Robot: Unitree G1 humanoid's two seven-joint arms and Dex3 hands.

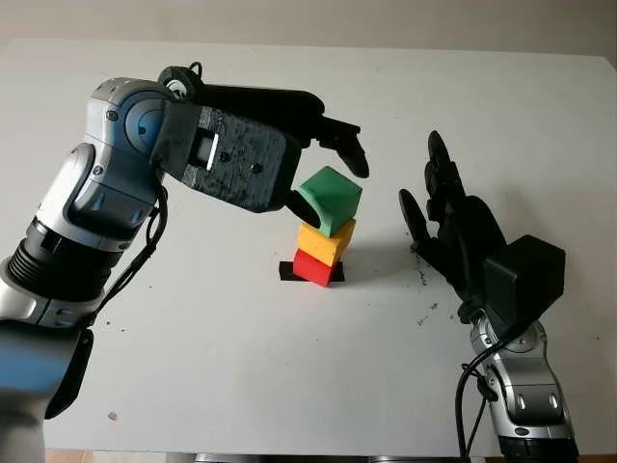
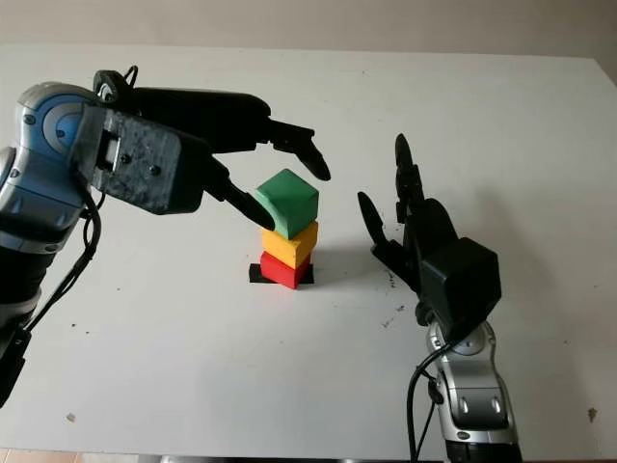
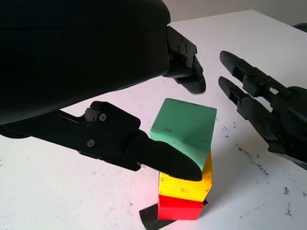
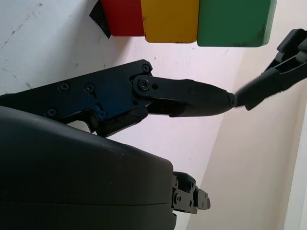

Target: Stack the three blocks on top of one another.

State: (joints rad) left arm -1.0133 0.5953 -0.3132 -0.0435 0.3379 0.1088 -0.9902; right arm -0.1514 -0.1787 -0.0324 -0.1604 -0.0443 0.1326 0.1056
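The black patch (image 1: 289,271) under the stack is mostly covered by the red block (image 1: 317,267), so only its two ends show. The yellow block (image 1: 326,241) sits on the red one, and the green block (image 1: 331,199) sits on top, tilted and turned a little off the others.

The left robot hand (image 1: 323,172) is around the green block: one finger (image 3: 160,155) touches its near face, the others (image 3: 184,67) hang just above and behind it, apart from it. It does not grip the block but merely touches it.

The right robot hand (image 1: 445,224) stands open just to the right of the stack, touching nothing.

The stack stands near the middle of the white table (image 1: 241,367), well away from every edge, with bare surface all round.
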